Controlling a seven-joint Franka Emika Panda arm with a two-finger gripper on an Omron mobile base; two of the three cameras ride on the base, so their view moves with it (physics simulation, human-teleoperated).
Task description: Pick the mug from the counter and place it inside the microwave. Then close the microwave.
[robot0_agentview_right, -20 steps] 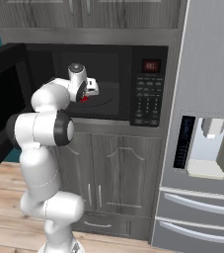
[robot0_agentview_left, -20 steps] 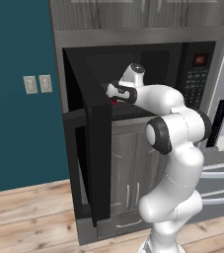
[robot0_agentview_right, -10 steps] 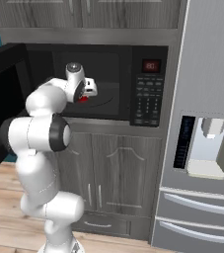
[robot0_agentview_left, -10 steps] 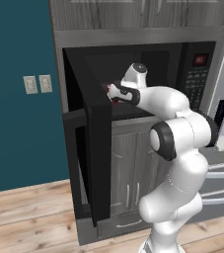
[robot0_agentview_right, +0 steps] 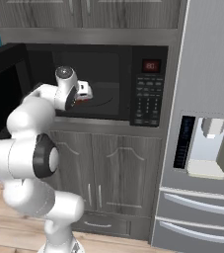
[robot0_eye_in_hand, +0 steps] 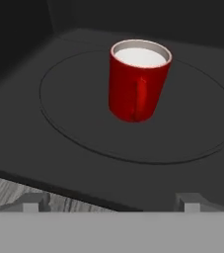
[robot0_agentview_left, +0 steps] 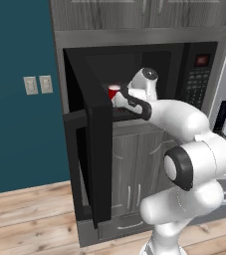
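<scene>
The red mug (robot0_eye_in_hand: pixel 138 81) stands upright on the round turntable inside the black microwave (robot0_agentview_right: pixel 133 84), white inside showing. My gripper (robot0_eye_in_hand: pixel 112 202) is open, its two fingertips wide apart at the microwave's front sill, short of the mug and not touching it. From the left base, the mug (robot0_agentview_left: pixel 114 92) peeks out just beyond the gripper (robot0_agentview_left: pixel 120 101) in the oven's mouth. From the right base, the gripper (robot0_agentview_right: pixel 86 94) sits at the cavity's left front. The microwave door (robot0_agentview_left: pixel 92 149) hangs wide open to the left. The counter is out of view.
Grey cabinet doors (robot0_agentview_right: pixel 108 178) sit under the microwave. A steel fridge (robot0_agentview_right: pixel 202 148) with a dispenser stands to the right. The keypad and red display (robot0_agentview_right: pixel 150 94) are on the microwave's right side. Wooden floor lies below and a teal wall to the left.
The jaws have opened and let go of the mug, which now stands on the turntable. The hand has drawn back a little toward the microwave's front.
</scene>
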